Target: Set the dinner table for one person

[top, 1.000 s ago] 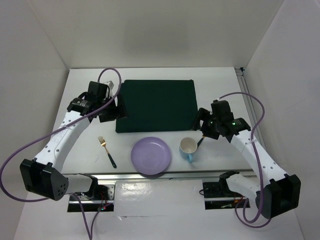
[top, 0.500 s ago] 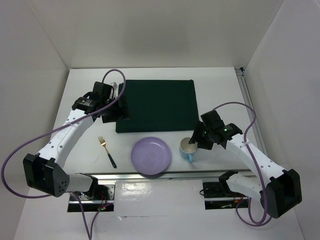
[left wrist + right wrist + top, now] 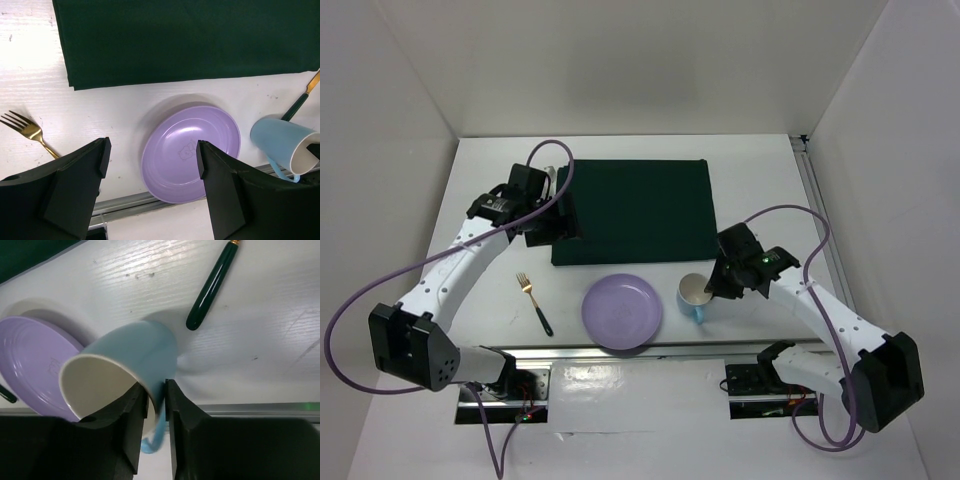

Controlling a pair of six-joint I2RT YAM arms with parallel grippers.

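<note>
A: From above, we see the table with a mat laid toward the far side. The plate, mug and fork sit along the near edge. Nothing is on the mat yet.

B: The left gripper hangs over the mat's near left corner. We guess that leaves the right gripper room at the mug.

A: On the left wrist, our fingers stand wide with nothing between them, and the plate lies below.

B: On the right wrist the jaws are narrow, one finger inside the mug and one outside, pinching its wall. We think a rim grip suits it, since the mug looks too wide to span. A utensil lies on the table just beyond.
</note>
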